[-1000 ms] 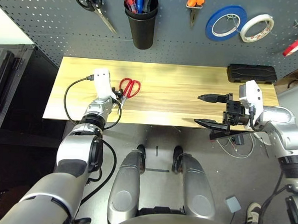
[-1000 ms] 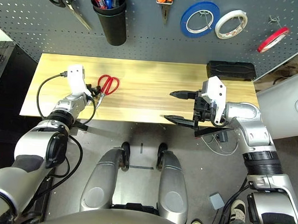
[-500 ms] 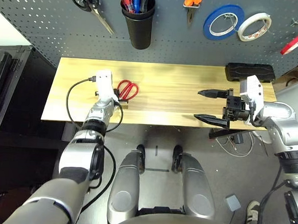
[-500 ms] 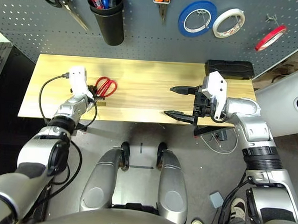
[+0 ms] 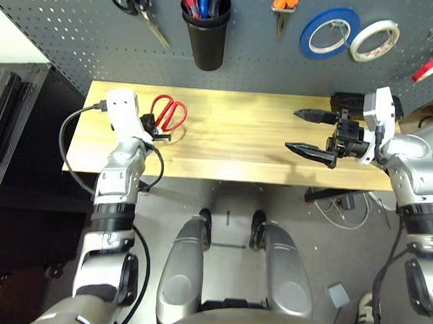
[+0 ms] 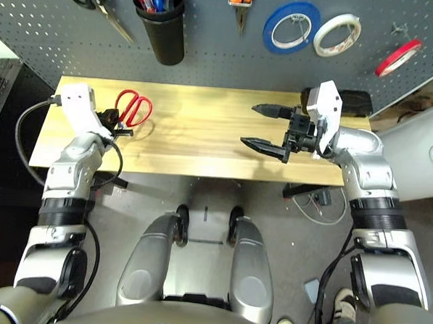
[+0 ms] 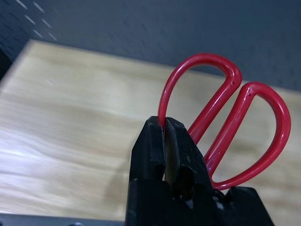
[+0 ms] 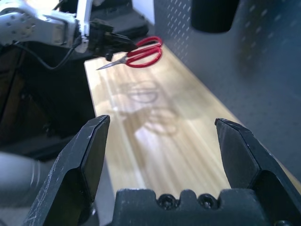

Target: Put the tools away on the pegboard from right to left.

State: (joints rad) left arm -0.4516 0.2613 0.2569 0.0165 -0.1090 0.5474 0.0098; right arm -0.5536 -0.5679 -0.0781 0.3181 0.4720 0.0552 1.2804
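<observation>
The pegboard (image 5: pixel 257 73) rises behind the table (image 5: pixel 233 130). Over the table's right part, the right gripper (image 5: pixel 293 130) is wide open and empty, near the black case (image 6: pixel 359 104). Over its left part, the left gripper (image 7: pixel 164 120) is closed on the red scissors (image 7: pixel 277 136), holding them above the wood, loops toward the pegboard. On the pegboard, from left to right, are black scissors (image 5: pixel 141 11), a cup (image 5: pixel 206 47) with red and blue handles, pliers (image 5: pixel 284 3), blue tape (image 5: pixel 306 37), white tape (image 5: pixel 360 49) and red tape (image 5: pixel 432 65).

Red-handled scissors (image 5: pixel 177 115) in left hand (image 5: pixel 154 127), above wooden table (image 5: pixel 236 134)
</observation>
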